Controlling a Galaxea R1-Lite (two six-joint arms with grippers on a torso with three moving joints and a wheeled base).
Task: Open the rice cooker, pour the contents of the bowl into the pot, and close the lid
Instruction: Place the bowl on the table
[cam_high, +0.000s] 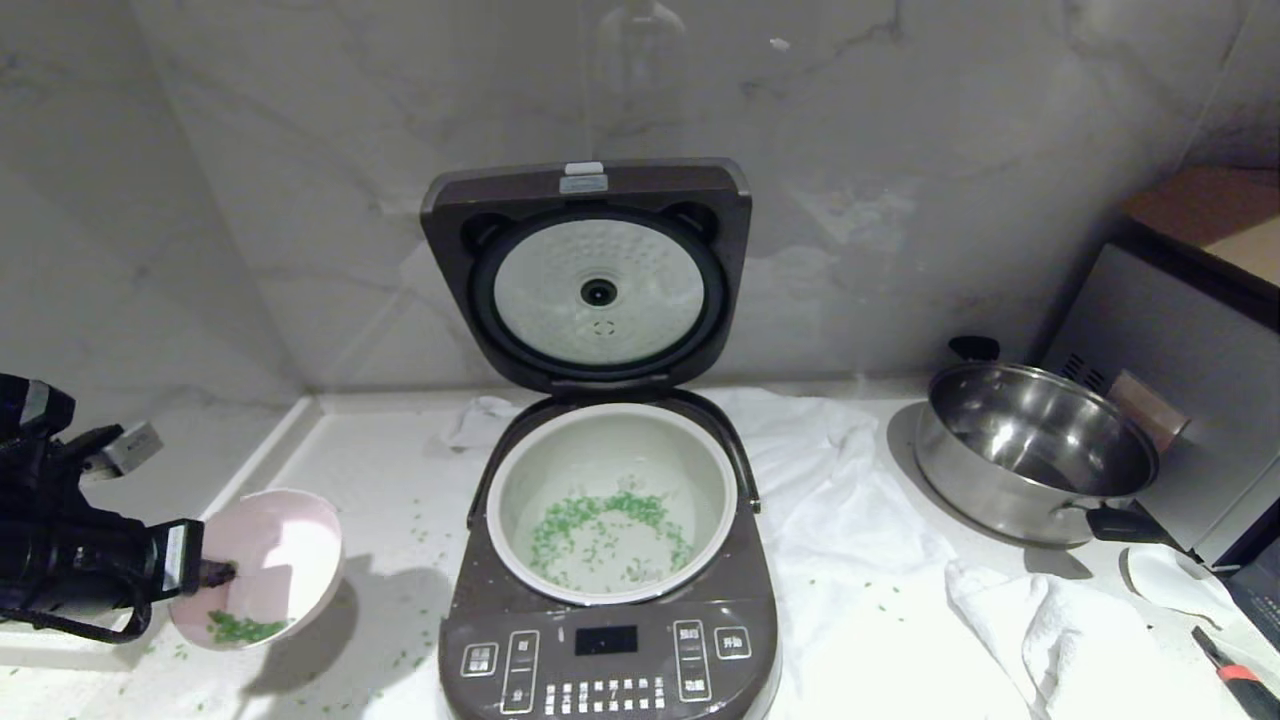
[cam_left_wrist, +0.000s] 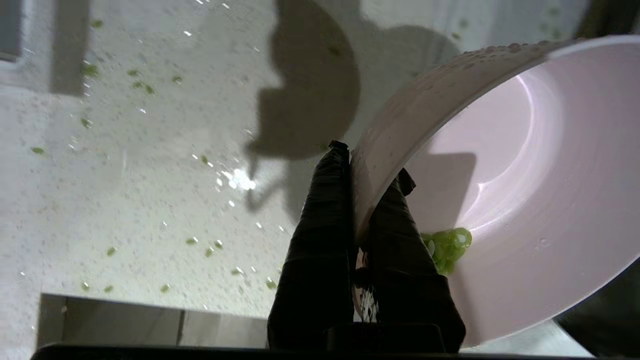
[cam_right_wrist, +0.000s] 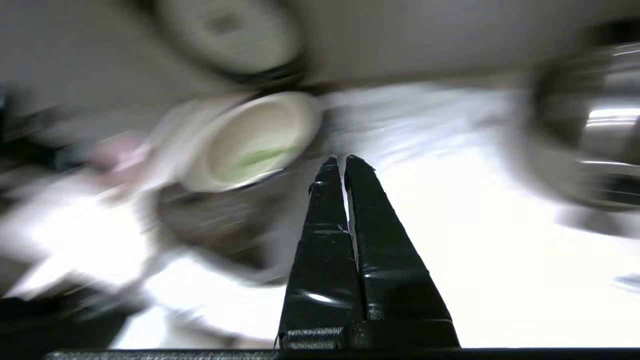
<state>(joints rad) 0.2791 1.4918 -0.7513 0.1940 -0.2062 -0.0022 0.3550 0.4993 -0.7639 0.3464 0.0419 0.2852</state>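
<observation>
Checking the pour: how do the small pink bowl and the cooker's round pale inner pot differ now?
The small pink bowl is tilted, pinched at its rim by the left gripper; the pale whitish-green inner pot sits level in the dark brown rice cooker. The bowl is narrower. It keeps a small clump of green bits; the pot holds many. Both are round.

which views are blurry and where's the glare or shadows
Right wrist view: smeared by motion, white glare on the cloth. Left wrist view: sharp, bowl shadow on the counter. Head view: sharp, bowl shadow beside the rice cooker.
</observation>
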